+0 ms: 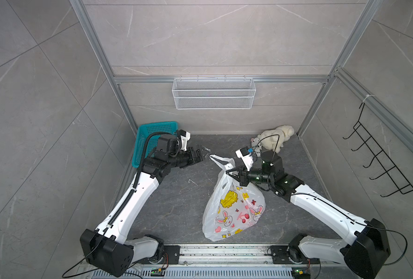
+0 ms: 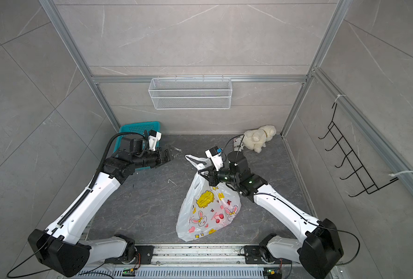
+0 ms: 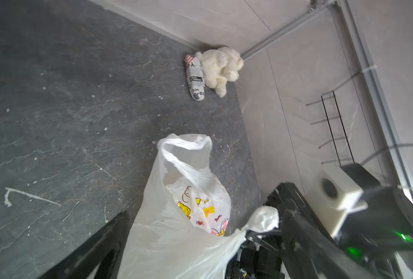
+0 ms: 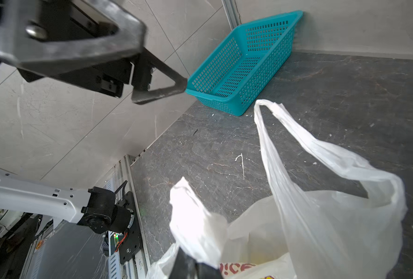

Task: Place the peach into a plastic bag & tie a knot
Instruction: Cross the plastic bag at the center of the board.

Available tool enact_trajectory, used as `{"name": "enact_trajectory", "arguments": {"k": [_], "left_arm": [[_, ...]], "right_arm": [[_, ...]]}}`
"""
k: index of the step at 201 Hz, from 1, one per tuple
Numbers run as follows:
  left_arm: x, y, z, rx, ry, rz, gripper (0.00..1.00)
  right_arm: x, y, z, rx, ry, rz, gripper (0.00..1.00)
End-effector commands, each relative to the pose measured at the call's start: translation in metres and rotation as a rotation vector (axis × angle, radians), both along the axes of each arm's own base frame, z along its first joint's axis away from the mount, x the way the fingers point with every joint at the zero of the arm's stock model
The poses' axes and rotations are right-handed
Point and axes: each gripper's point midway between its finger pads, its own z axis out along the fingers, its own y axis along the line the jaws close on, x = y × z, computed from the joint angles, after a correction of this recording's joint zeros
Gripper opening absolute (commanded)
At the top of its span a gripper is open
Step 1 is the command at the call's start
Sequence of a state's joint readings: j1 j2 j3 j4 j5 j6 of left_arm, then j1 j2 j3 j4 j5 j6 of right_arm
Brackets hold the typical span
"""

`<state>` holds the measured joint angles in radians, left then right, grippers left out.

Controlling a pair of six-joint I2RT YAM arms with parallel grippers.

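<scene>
**Right claw** (image 1: pixel 230 173): 1. Pressed together on one bunched handle of the plastic bag (image 1: pixel 232 212), at 12 o'clock of the bag's body. Pinched strip poking past the tips as a crumpled white tuft (image 3: pixel 264 218). Own fingers almost cut off in the right wrist view.

**Left claw** (image 1: pixel 204 151): 1. Spread wide, holding nothing, clear of the bag, at 10 o'clock of the free handle loop (image 1: pixel 221 160).

**Plastic bag:** 1. Resting on the dark surface (image 1: pixel 176 205) at 5 o'clock of its middle, printed side up, top lifted.
- Handles: 2, apart, untied.
- Contents hard to make out. Reddish patch under the film not separable from the cherry print.
- Lower part cut off in both wrist views.

**Teal basket** (image 1: pixel 152 135): 1, in the 10 o'clock corner, partly hidden behind the left arm.

**Cream plush toy** (image 1: pixel 276 136): 1, in the 1 o'clock corner.

**Printed packet** (image 3: pixel 195 79): 1, touching the toy, partly hidden by the right wrist in both top views.

**White wire basket** (image 1: pixel 213 93): 1, on the back wall at 12 o'clock.

**Black hook rack** (image 1: pixel 382 154): 1, on the side wall at 3 o'clock.
</scene>
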<state>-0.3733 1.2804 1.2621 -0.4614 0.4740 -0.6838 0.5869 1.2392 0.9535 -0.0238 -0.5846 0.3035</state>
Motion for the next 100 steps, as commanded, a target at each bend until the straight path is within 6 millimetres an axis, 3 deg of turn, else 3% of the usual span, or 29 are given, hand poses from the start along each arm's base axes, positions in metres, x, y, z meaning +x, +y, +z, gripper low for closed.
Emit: {"name": "enact_trajectory", "arguments": {"k": [1, 16, 56, 100], "left_arm": [[0.027, 0.009, -0.024, -0.086, 0.093, 0.128, 1.0], [0.043, 0.008, -0.033, -0.174, 0.123, 0.149, 1.0], [0.078, -0.02, -0.023, -0.311, 0.123, 0.081, 0.98], [0.087, -0.066, -0.031, -0.336, 0.16, -0.038, 0.91]], "right_arm": [[0.005, -0.002, 0.002, 0.019, 0.002, -0.031, 0.0], [0.005, -0.002, 0.001, 0.02, 0.008, -0.037, 0.0], [0.005, -0.003, -0.002, 0.017, 0.015, -0.04, 0.0], [0.01, -0.006, -0.007, -0.005, 0.023, -0.075, 0.0]]}}
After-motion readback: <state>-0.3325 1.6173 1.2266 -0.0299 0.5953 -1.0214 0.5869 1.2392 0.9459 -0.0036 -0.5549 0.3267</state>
